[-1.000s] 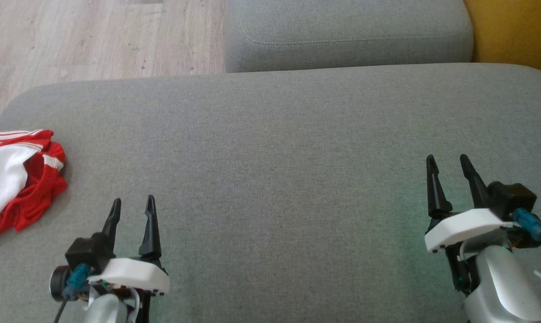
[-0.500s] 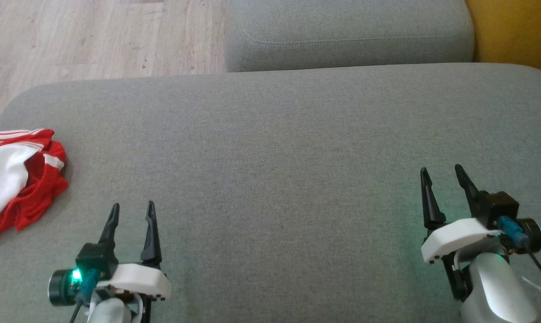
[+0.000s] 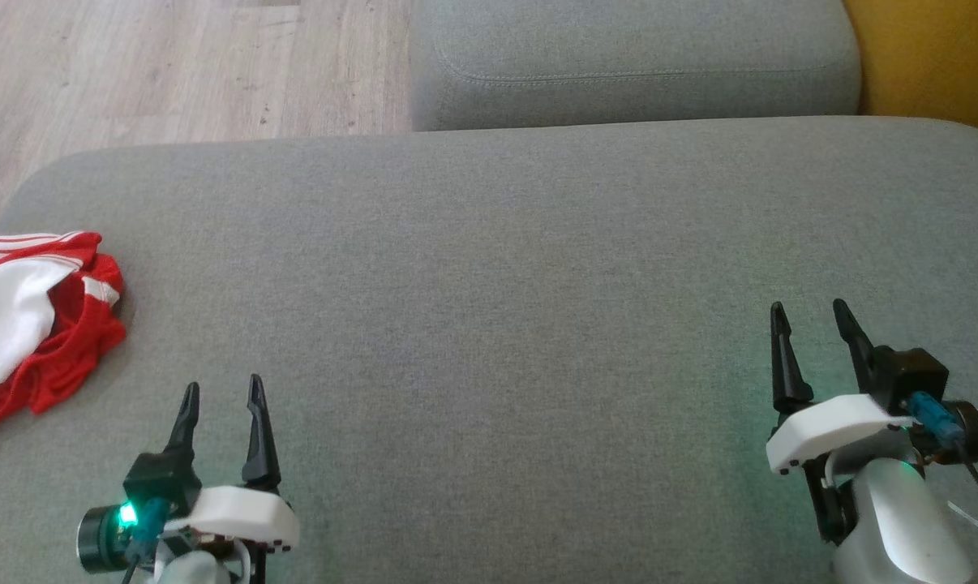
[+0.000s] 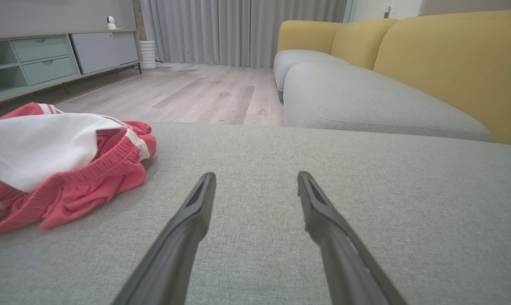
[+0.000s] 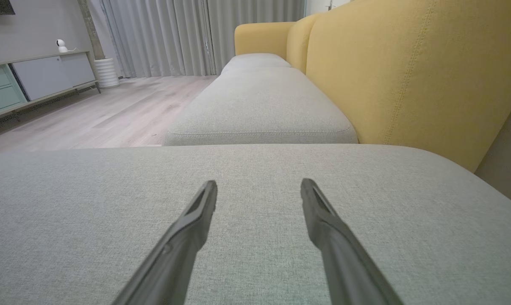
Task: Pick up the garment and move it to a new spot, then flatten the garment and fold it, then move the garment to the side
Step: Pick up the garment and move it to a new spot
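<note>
The garment [image 3: 27, 324] is a crumpled red and white piece with white stripes, lying at the left edge of the grey cushion [image 3: 489, 268]. In the left wrist view the garment [image 4: 56, 156] sits to the left of my fingers, apart from them. My left gripper [image 3: 221, 391] hovers over the cushion at the lower left, open and empty, to the right of the garment. At the lower right my right gripper [image 3: 809, 316] is open too, with nothing between its fingers. The right wrist view has the right gripper [image 5: 259, 184] over bare grey fabric.
A second grey seat cushion [image 3: 631, 61] lies beyond the near one, with a yellow backrest [image 3: 935, 57] at the right. Wooden floor [image 3: 173, 69] lies past the cushion's far left edge. A low cabinet [image 4: 48, 59] stands across the room.
My left gripper has drawn back toward me and a little left. My right gripper has also pulled back slightly. The garment has not moved.
</note>
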You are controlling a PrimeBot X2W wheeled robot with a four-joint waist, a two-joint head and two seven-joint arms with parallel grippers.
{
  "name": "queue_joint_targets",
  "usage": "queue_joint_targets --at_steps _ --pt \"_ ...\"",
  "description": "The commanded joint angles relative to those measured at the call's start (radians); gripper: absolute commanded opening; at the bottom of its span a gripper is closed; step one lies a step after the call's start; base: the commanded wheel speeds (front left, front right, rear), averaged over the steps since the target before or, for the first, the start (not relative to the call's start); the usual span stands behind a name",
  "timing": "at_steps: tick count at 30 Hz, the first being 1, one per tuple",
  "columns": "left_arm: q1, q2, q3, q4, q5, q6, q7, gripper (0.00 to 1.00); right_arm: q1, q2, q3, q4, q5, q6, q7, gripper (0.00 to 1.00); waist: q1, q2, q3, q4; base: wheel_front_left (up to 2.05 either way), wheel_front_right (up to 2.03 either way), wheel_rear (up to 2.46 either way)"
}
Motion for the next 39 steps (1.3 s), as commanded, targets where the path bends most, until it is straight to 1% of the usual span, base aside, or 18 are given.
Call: queue_joint_targets --at_steps 1,5,9,13,20,21,26,28,33,37,39 --pt "-0.029 0.006 0.031 -0.026 -0.009 0.002 -0.012 1.0 -0.026 0.003 0.027 -0.027 -0.002 0.008 -0.014 1.0 0.0 0.0 0.0 0.002 0.0 0.0 0.0" --pt "-0.028 0.005 0.036 -0.03 -0.015 -0.001 -0.012 1.0 -0.025 0.004 0.035 -0.032 0.002 0.008 -0.014 1.0 0.0 0.0 0.001 0.014 0.0 0.0 0.0" --pt "-0.028 0.005 0.039 -0.034 -0.026 0.001 -0.012 1.0 -0.02 0.005 0.062 -0.039 0.01 0.008 -0.014 1.0 0.0 0.0 0.008 0.058 0.0 0.0 0.0" --pt "-0.024 0.004 0.036 -0.042 -0.033 0.007 -0.012 1.0 -0.013 0.005 0.092 -0.047 0.022 0.008 -0.014 1.0 0.0 0.0 0.017 0.136 0.0 0.0 0.0" --pt "-0.014 0.004 0.045 -0.052 -0.046 0.016 -0.012 1.0 -0.023 0.005 0.17 -0.048 0.055 0.008 -0.014 1.0 0.0 0.0 0.029 0.302 0.0 0.0 0.0" --pt "-0.014 0.004 0.045 -0.052 -0.046 0.016 -0.012 1.0 -0.023 0.005 0.17 -0.048 0.055 0.008 -0.014 1.0 0.0 0.0 0.029 0.302 0.0 0.0 0.0" --pt "0.007 0.004 0.075 -0.062 -0.04 0.013 -0.012 1.0 -0.028 0.005 0.223 -0.04 0.091 0.008 -0.014 1.0 0.0 0.0 0.028 0.398 0.0 0.0 0.0" --pt "0.018 0.004 0.091 -0.067 -0.037 0.013 -0.012 1.0 -0.031 0.005 0.24 -0.036 0.099 0.008 -0.014 1.0 0.0 0.0 0.027 0.423 0.0 0.0 0.0" --pt "0.04 0.004 0.129 -0.081 -0.03 0.01 -0.012 1.0 -0.036 0.005 0.265 -0.034 0.11 0.008 -0.014 1.0 0.0 0.0 0.031 0.458 0.0 0.0 0.0" --pt "0.04 0.004 0.133 -0.09 -0.032 0.006 -0.012 1.0 -0.041 0.005 0.277 -0.033 0.116 0.008 -0.014 1.0 0.0 0.0 0.041 0.46 0.0 0.0 0.0" --pt "0.026 0.004 0.14 -0.088 -0.041 -0.003 -0.012 1.0 -0.045 0.005 0.283 -0.031 0.123 0.008 -0.014 1.0 0.0 0.0 0.05 0.453 0.0 0.0 0.0"
